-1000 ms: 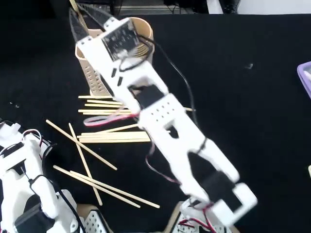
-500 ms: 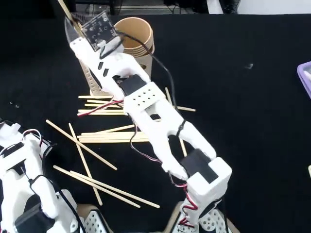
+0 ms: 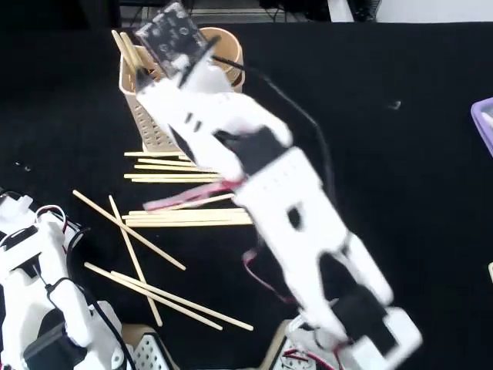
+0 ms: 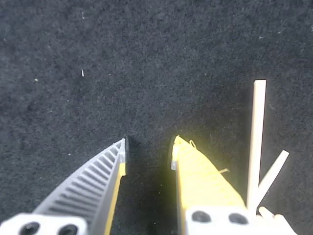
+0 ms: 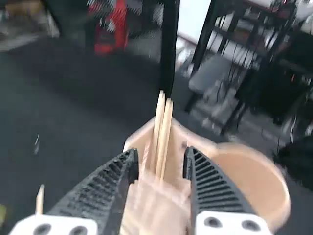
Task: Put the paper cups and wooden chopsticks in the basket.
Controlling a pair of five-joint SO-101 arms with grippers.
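A tan perforated basket (image 3: 150, 127) stands at the back left with nested paper cups (image 3: 223, 46) in it. Two wooden chopsticks (image 3: 125, 48) lean upright in its left corner. My right gripper (image 5: 160, 151) hangs open just above the basket (image 5: 146, 142), with the chopsticks (image 5: 162, 122) rising free between its fingers and the paper cup (image 5: 249, 186) beside them. Several loose chopsticks (image 3: 181, 218) lie on the black cloth in front of the basket. At the near left, my left gripper (image 4: 149, 142) is open low over the cloth, with chopstick ends (image 4: 257, 142) beside its yellow finger.
The right arm (image 3: 293, 223) stretches diagonally across the middle of the table over some of the loose chopsticks. The left arm's base (image 3: 31, 293) sits at the near left corner. A purple container edge (image 3: 484, 123) shows at the far right.
The right arm swung over the basket and its wrist turned. The chopsticks it held above the basket's left side now stand in the basket, and its fingers have parted. The left arm kept still.
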